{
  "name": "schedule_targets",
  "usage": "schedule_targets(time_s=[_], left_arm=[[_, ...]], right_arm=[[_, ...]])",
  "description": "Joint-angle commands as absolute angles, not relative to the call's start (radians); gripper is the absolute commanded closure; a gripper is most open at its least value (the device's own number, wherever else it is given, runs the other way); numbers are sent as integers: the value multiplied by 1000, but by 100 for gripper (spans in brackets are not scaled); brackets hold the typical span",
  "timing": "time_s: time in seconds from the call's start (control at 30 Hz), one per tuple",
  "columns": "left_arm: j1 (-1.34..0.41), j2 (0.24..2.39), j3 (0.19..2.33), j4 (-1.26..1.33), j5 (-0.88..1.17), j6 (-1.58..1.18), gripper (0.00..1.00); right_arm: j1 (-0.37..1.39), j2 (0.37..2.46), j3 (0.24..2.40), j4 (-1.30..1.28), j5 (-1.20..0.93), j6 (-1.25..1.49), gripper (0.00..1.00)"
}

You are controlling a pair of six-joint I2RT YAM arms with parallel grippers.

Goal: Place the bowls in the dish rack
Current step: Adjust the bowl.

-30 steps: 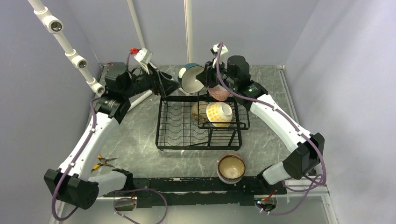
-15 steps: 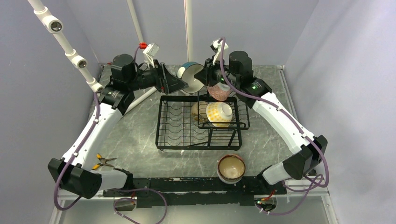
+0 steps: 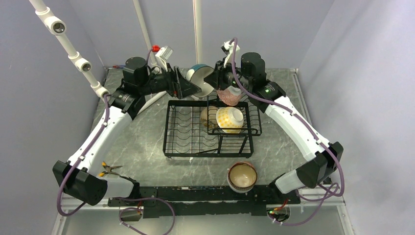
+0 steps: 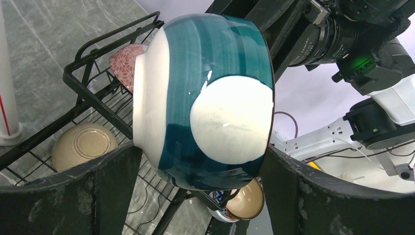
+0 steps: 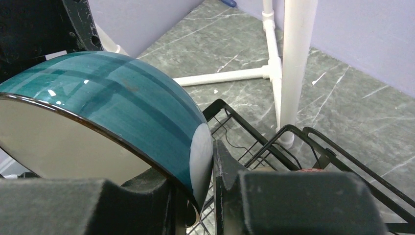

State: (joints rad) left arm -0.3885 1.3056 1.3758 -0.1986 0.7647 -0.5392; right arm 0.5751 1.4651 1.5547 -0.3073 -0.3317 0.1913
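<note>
My right gripper point(image 3: 214, 82) is shut on the rim of a teal-and-white bowl point(image 3: 199, 81), holding it on edge in the air behind the black dish rack point(image 3: 166, 128). The right wrist view shows the rim pinched between the pads of my right gripper point(image 5: 213, 161). My left gripper point(image 3: 192, 88) is open, its fingers point(image 4: 110, 188) straddling the bowl point(image 4: 205, 98) from foot to rim. A yellow-dotted bowl point(image 3: 230, 119) and a pink-patterned bowl point(image 3: 228, 97) lie in the raised basket. A cream bowl point(image 3: 206, 116) rests on the lower tray.
A stack of bowls point(image 3: 242, 176), brown-rimmed cream on top, stands near the front edge. Yellow-handled pliers point(image 3: 108, 170) lie at the front left. A white pipe frame point(image 3: 78, 61) runs along the left and back, with a post point(image 5: 296, 63) close behind the rack.
My left arm has moved a little to the right, bringing its open fingers around the teal bowl. The right gripper and the bowl have shifted only slightly.
</note>
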Motion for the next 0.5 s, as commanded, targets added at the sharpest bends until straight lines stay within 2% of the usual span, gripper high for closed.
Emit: schedule_targets(time_s=[0.0, 0.13, 0.3, 0.43, 0.47], left_arm=[[-396, 1288, 1393, -84, 722, -529, 8], [-396, 1288, 1430, -136, 679, -500, 11], [-397, 1298, 1449, -131, 717, -504, 23], [-397, 1302, 1461, -154, 738, -502, 53], [-397, 1303, 1463, -159, 743, -506, 54]], right_arm=[[584, 1452, 1625, -256, -423, 211, 100], [585, 1459, 1630, -273, -432, 205, 100], [585, 1468, 1642, -289, -447, 204, 100], [584, 1467, 1644, -292, -432, 202, 100], [584, 1466, 1648, -294, -429, 201, 100]])
